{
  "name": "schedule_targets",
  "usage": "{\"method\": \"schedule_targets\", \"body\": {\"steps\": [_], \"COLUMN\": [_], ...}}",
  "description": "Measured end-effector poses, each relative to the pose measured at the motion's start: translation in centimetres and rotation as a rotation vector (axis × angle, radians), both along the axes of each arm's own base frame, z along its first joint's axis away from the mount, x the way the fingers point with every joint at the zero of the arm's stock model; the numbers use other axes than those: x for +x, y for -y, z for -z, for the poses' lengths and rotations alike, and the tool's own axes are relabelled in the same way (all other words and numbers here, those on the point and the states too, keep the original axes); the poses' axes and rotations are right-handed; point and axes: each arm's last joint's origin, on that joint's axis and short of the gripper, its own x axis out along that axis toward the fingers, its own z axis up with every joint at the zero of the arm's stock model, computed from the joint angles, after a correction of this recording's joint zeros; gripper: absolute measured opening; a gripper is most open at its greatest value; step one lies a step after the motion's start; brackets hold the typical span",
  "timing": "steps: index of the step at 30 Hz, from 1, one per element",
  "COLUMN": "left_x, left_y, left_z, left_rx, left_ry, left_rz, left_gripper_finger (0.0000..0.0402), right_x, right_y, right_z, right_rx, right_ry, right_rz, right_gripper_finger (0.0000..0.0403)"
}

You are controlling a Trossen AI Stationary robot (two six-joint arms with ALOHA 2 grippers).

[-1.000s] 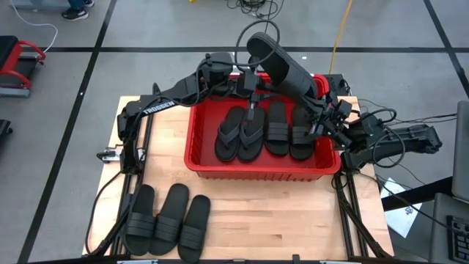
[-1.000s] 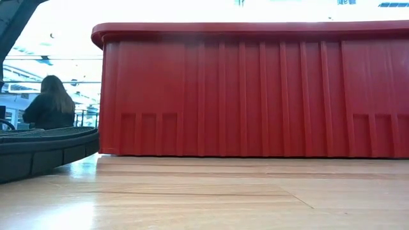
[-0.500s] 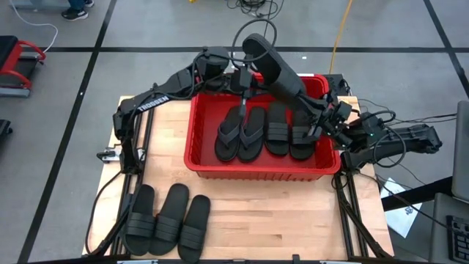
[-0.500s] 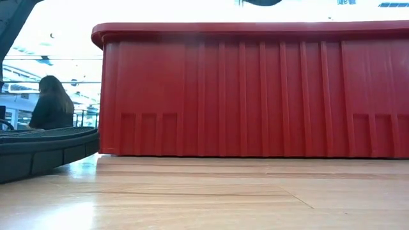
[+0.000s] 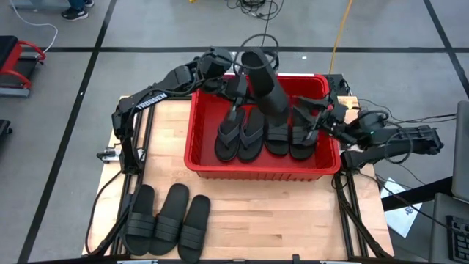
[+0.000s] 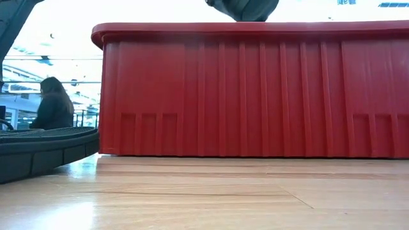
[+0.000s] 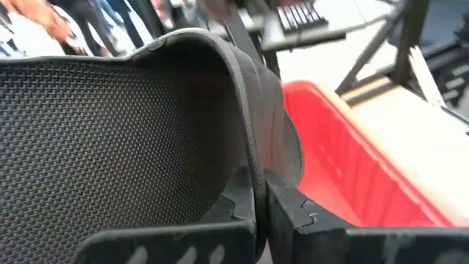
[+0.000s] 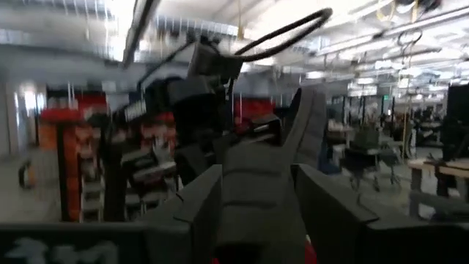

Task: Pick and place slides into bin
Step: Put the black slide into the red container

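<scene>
The red bin [image 5: 260, 167] stands mid-table and holds two black flip-flops [image 5: 238, 136] and two black slides [image 5: 288, 136], lying flat on its floor. My left gripper [image 5: 240, 82] is over the bin's far edge, shut on a fifth slide [image 5: 265, 84]. That slide slants down over the bin, and its lowest part shows above the rim in the low view [image 6: 243, 6]. My right gripper [image 5: 314, 119] is open at the bin's right wall. The held slide [image 8: 260, 187] stands ahead of it between its fingers, and I cannot tell whether they touch. My left gripper pinches the slide's side rim [image 7: 253, 172] between its two fingers, which come from the table's left side. The patterned inner side faces the wrist camera. The slide is lifted clear, tilted, with its free end [image 5: 280, 108] low over the sandals in the bin.
Three more black slides [image 5: 167, 220] lie side by side on the wood at the table's near left; one shows in the low view [image 6: 45, 148]. A person [image 6: 52, 105] is in the room beyond. Bare wood lies near the bin.
The held slide has swung about. Its far end has stayed by my left gripper, while its right end has come away from my right gripper toward the bin's middle and dropped lower. My left gripper has shifted slightly toward the near edge.
</scene>
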Motion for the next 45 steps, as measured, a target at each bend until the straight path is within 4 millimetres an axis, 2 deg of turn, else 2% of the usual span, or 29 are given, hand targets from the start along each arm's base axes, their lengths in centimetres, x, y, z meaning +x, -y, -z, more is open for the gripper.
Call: {"method": "schedule_targets", "body": {"steps": [8, 12, 15, 19, 26, 32, 37, 45], "left_x": [-0.5, -0.6, -0.6, -0.7, -0.7, -0.8, 0.0, 0.8], "left_y": [0.2, 0.3, 0.3, 0.4, 0.3, 0.4, 0.2, 0.6], "left_z": [0.9, 0.9, 0.9, 1.1, 1.7, 1.8, 2.9, 3.6], "left_rx": [0.006, -0.009, -0.016, -0.021, -0.049, -0.063, -0.069, -0.050], "left_ry": [-0.098, -0.099, -0.096, -0.116, -0.157, -0.172, -0.208, -0.221], "left_rz": [0.025, 0.056, 0.069, 0.074, 0.088, 0.089, 0.081, 0.094], "left_gripper_finger": [0.0000, 0.0000, 0.0000, 0.0000, 0.0000, 0.0000, 0.0000, 0.0000], "right_x": [-1.8, -1.8, -1.0, 1.3, 5.3, 7.9, 9.3, 10.0], "right_y": [0.8, 1.8, 2.7, 4.1, 5.3, 6.3, 6.7, 7.1], "right_z": [-5.0, -7.1, -8.1, -8.7, -10.8, -10.6, -10.2, -9.1], "right_rx": [0.035, 0.116, 0.171, 0.225, 0.119, 0.097, 0.066, 0.035], "right_ry": [-0.446, -0.622, -0.773, -0.928, -0.921, -0.986, -1.035, -1.143], "right_rz": [-0.024, -0.091, -0.155, -0.271, -0.413, -0.483, -0.498, -0.457], "right_gripper_finger": [0.0171, 0.0171, 0.0171, 0.0171, 0.0171, 0.0171, 0.0171, 0.0171]}}
